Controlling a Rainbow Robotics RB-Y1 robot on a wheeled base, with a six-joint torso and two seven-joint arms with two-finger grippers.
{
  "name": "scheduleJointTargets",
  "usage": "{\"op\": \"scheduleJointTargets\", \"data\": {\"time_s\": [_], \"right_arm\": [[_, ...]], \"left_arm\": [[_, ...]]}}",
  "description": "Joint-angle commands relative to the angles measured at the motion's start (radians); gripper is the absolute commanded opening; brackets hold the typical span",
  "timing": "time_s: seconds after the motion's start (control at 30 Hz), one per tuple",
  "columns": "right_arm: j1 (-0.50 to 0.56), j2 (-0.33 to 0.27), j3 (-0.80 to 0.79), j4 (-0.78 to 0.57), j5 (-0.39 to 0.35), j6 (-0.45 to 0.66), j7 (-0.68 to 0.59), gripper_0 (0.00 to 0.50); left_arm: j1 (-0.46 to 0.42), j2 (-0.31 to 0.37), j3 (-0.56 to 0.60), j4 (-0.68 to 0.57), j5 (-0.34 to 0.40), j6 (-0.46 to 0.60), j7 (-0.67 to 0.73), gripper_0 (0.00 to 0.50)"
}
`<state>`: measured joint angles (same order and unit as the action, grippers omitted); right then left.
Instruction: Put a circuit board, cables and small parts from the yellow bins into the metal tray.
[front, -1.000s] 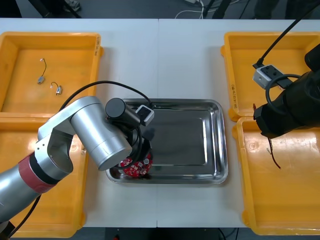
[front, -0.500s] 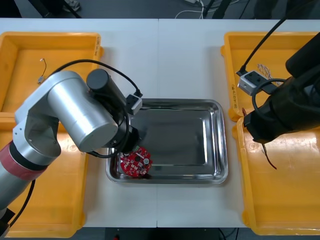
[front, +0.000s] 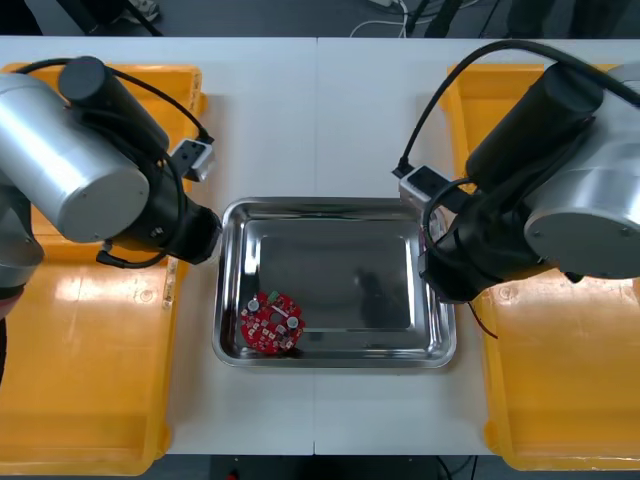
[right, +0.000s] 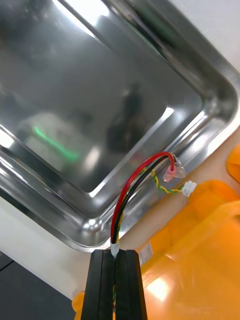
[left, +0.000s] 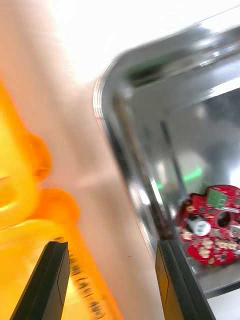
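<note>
**Right gripper** (right: 116, 252): black fingers clenched on a red and yellow cable (right: 131, 187), pinched partway along, with a black strand in the same bundle. The cable arches away from the fingertips. Its far ends carry small pale connectors and hang over the corner rim of the metal tray (right: 100, 100), towards the neighbouring yellow bin (right: 200, 240). In the front view the right arm (front: 560, 200) leans in over the tray's right edge.

**Left gripper** (left: 112, 245): fingers spread wide apart, with nothing between them. It sits above the strip of table between a left yellow bin (left: 20, 165) and the tray's left wall (left: 112, 115). In the front view the left arm (front: 90, 170) crosses the left-hand bins, with its wrist just beside the tray.

**Round red circuit board** (front: 271, 322): lies flat inside the tray at the near left corner, apart from both grippers. In the left wrist view (left: 212, 230) it is beyond the left gripper's fingers.

**Metal tray** (front: 330, 204): bare and shiny, centred on the light table (front: 320, 110) between the bins.
</note>
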<state>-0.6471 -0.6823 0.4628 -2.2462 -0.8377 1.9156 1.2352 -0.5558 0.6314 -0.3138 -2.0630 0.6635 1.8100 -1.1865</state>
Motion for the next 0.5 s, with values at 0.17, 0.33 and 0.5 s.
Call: {"op": "scheduleJointTargets", "data": {"time_s": [0.17,0.33,0.5], "right_arm": [[-0.037,0.029,0.14,-0.029,0.057,-0.063,0.09,0.0],[-0.037,0.055,0.177,-0.012,0.083,-0.099,0.162,0.0],[-0.037,0.082,0.177,0.037,0.085,-0.099,0.308,0.0]], "left_arm": [[-0.046,0.106,0.131,-0.008,0.061,0.037,0.09,0.5],[-0.055,0.151,0.179,0.047,0.099,0.037,0.022,0.5],[-0.061,0.174,0.216,0.112,0.102,0.037,-0.047,0.5]]}}
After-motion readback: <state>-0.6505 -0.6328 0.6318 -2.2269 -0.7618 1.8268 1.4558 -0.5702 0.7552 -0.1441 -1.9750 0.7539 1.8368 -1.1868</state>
